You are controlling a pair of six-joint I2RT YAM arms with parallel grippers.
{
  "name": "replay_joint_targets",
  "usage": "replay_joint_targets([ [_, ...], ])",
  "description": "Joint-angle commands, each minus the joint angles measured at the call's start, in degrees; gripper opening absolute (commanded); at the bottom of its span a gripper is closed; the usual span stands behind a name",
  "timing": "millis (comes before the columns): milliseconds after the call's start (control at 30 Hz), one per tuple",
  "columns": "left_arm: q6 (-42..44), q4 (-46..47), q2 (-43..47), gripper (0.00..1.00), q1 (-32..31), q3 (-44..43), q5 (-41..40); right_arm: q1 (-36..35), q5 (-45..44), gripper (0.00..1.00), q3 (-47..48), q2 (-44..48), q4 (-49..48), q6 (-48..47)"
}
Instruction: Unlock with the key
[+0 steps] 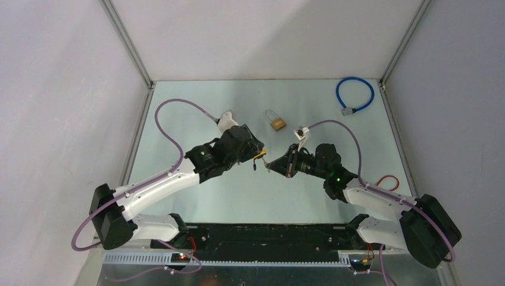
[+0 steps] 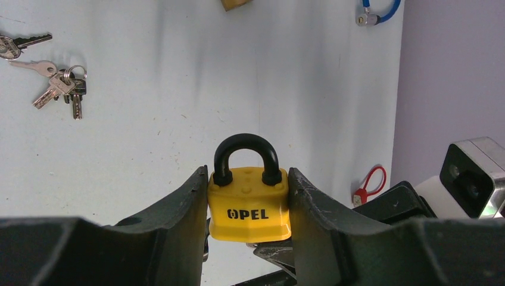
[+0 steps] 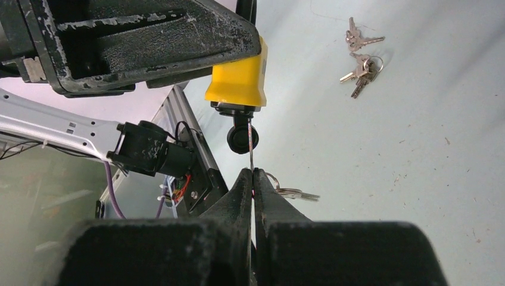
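Observation:
My left gripper (image 2: 248,177) is shut on a yellow OPEL padlock (image 2: 250,208), its black shackle (image 2: 246,146) pointing away from the wrist and closed. The padlock is held above the table at mid-scene (image 1: 260,156). From the right wrist I see the padlock's underside (image 3: 238,80) with a thin metal key (image 3: 242,139) at the keyhole and the lock's black keyhole cap hanging beside it. A thin metal ring hangs from that key, and my right gripper (image 3: 252,173) is shut on the key's head. A spare key (image 3: 293,193) dangles from the same ring beside the fingertips.
A brass padlock (image 1: 277,123) lies on the table behind the grippers. A blue cable lock (image 1: 355,94) is at the back right, and a red cable seal (image 1: 390,180) lies near the right arm. A loose bunch of keys (image 2: 59,83) rests on the table.

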State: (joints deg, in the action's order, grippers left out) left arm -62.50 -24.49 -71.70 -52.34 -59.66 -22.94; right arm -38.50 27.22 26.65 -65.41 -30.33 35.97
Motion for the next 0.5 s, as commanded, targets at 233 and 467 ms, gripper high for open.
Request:
replay_joint_targets([
  [233, -0.7, 3.9, 2.3, 0.00, -0.6, 0.1, -2.4, -0.2, 0.2, 0.00, 1.9, 1.1, -2.9, 0.0],
  [467, -0.7, 4.1, 1.9, 0.00, -0.5, 0.0, -2.3, -0.6, 2.2, 0.00, 3.3, 0.9, -2.4, -0.9],
])
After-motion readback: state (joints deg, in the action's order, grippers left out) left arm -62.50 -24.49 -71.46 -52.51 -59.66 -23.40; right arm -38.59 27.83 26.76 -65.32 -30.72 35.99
